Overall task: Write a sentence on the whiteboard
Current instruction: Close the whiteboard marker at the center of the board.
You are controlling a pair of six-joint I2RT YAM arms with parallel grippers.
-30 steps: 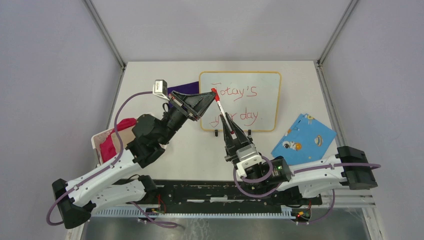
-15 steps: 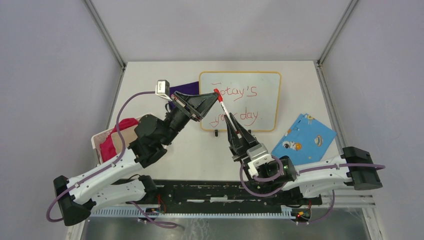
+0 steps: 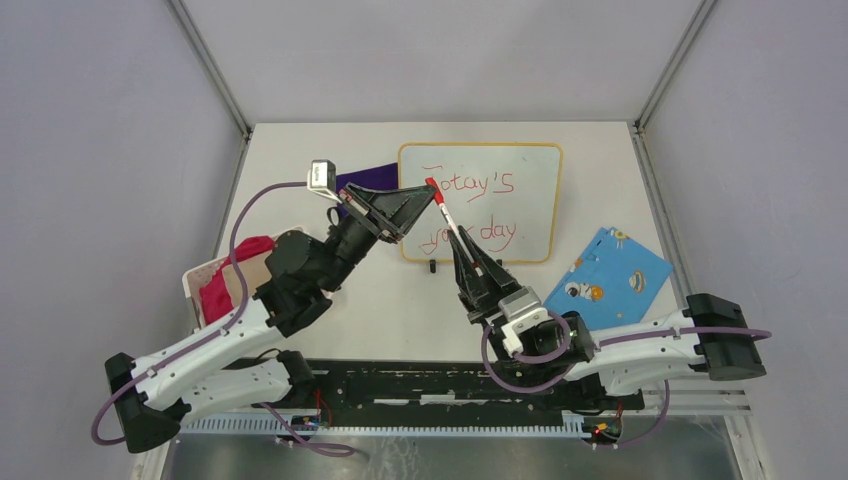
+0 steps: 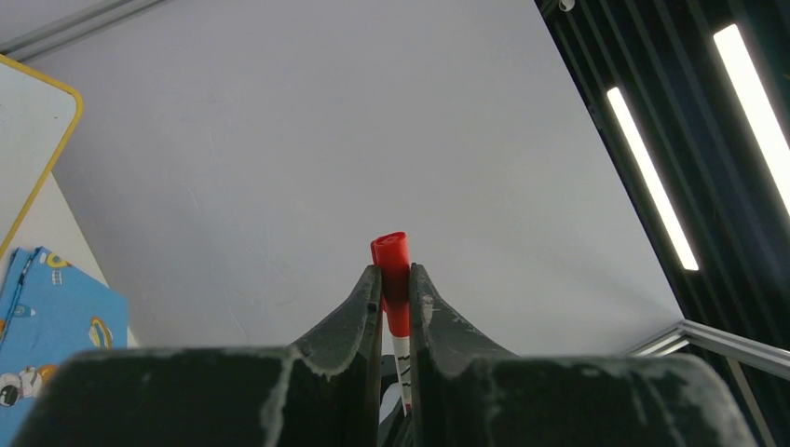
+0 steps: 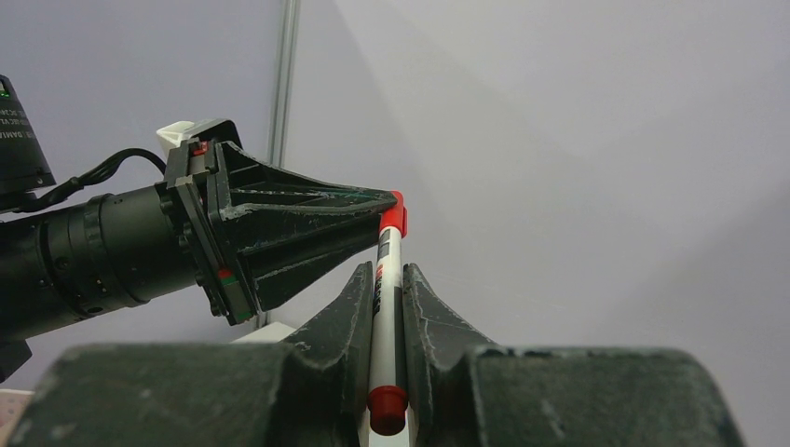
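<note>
The whiteboard point(image 3: 532, 205) stands at the back of the table on two black feet, with the red sentence point(image 3: 480, 184) in two lines on it. A marker point(image 3: 447, 214) with a white barrel and a red cap point(image 4: 390, 253) is held in the air in front of the board. My left gripper point(image 3: 433, 193) is shut on the cap, as the left wrist view point(image 4: 395, 277) shows. My right gripper point(image 3: 459, 243) is shut on the barrel point(image 5: 387, 253), its red rear plug between the fingers. The two grippers are a little apart and hide part of the words.
A blue patterned card point(image 3: 607, 277) lies to the right of the board. A purple cloth point(image 3: 366, 176) lies at the board's left behind my left gripper. A white tray point(image 3: 190, 283) with a red cloth sits at the table's left edge.
Both grippers and the marker have shifted slightly to the right, and the right arm has swung a little right. Nothing much moved in the last half second.
</note>
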